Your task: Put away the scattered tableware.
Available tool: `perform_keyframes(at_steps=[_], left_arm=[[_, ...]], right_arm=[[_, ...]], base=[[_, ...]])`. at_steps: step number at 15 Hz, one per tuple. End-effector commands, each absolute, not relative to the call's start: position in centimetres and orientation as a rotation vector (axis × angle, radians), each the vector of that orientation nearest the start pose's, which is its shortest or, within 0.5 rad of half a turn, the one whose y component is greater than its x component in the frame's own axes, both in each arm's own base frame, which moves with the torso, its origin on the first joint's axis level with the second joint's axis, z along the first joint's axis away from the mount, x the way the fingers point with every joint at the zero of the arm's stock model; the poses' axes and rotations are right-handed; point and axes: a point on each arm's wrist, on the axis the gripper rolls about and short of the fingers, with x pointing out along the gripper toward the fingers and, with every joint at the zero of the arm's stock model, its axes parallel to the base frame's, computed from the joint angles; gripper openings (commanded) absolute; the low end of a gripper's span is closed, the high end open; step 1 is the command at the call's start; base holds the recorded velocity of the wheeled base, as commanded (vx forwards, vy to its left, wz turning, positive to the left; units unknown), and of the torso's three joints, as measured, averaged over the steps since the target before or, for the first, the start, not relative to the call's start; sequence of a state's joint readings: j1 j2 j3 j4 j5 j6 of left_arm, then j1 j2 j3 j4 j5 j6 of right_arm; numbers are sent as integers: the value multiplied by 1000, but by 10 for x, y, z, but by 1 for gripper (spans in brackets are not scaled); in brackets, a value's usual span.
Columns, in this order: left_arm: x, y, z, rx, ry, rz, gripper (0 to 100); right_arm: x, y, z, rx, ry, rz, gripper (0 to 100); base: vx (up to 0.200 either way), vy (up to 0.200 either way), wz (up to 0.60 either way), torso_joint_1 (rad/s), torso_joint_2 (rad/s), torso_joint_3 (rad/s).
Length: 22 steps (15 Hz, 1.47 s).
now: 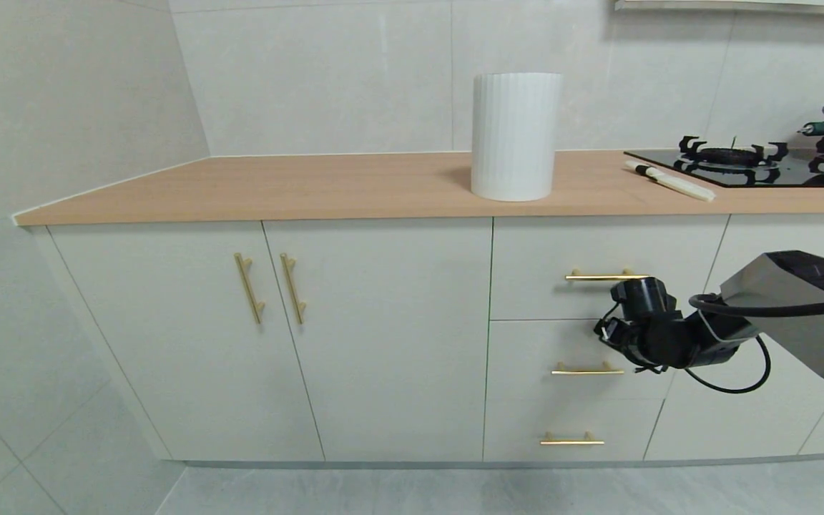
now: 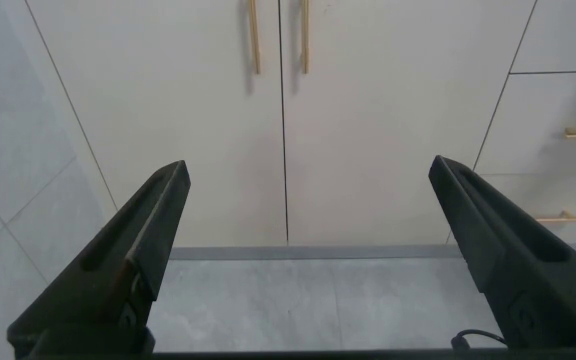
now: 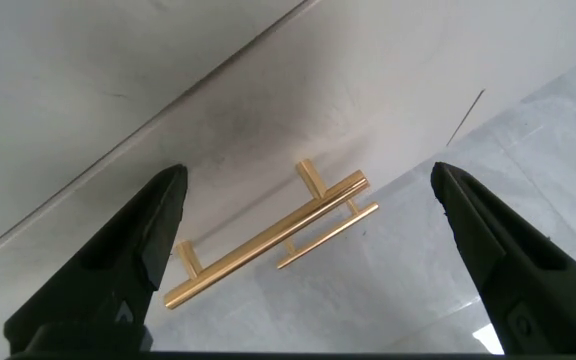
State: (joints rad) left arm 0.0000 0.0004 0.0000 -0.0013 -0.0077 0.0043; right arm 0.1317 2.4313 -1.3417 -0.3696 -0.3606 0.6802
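The left hand (image 2: 308, 168) — fingers (image 2: 138, 250) spread wide — faces the cabinet doors (image 2: 168, 110) and their two gold handles (image 2: 254, 40).

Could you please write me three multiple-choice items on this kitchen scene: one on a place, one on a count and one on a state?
1. Where does the white ribbed container stand?
A. On the floor
B. On the wooden countertop
C. Inside an open drawer

2. How many gold drawer handles sit one above another?
A. One
B. Five
C. Three

3. What state is the right gripper in?
A. Open, holding nothing
B. Shut on a spoon
C. Shut on a plate

Answers:
1 B: the container's base rests on the counter, to the left of the hob.
2 C: the head view shows three horizontal gold bars stacked on the drawer fronts.
3 A: the right wrist view shows its fingers wide apart, with one of the handles beyond the gap.
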Motion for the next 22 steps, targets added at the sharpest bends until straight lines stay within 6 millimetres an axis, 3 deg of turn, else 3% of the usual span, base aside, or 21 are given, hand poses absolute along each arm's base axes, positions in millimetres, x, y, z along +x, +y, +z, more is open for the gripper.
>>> perform_keyframes(at_steps=[1,5,7,9,11,14,17,20,22], left_arm=[[-23,0,76,5,-2,-8,100],[-23,0,76,5,-2,-8,100],[-23,0,76,5,-2,-8,100],[-23,0,76,5,-2,-8,100],[-23,0,76,5,-2,-8,100],[-23,0,76,5,-2,-8,100],[-23,0,76,5,-2,-8,100],[-23,0,76,5,-2,-8,100],[-23,0,76,5,-2,-8,100]], right_arm=[[415,54,53,464,598,-417,100],[300,76,169,456,431,-226,100],[244,66,203,438,332,-181,100],[173,43,222,345,202,-188,100],[95,19,216,256,71,-161,100],[28,-5,197,97,-15,-274,100],[-20,-11,184,31,-105,-345,100],[-55,-11,154,18,-98,-413,100],[-63,-10,141,-9,-81,-437,100]], base=[[0,0,0,0,0,0],[0,0,0,0,0,0],[0,0,0,0,0,0],[0,0,0,0,0,0],[0,0,0,0,0,0],[0,0,0,0,0,0],[0,0,0,0,0,0],[0,0,0,0,0,0],[0,0,0,0,0,0]])
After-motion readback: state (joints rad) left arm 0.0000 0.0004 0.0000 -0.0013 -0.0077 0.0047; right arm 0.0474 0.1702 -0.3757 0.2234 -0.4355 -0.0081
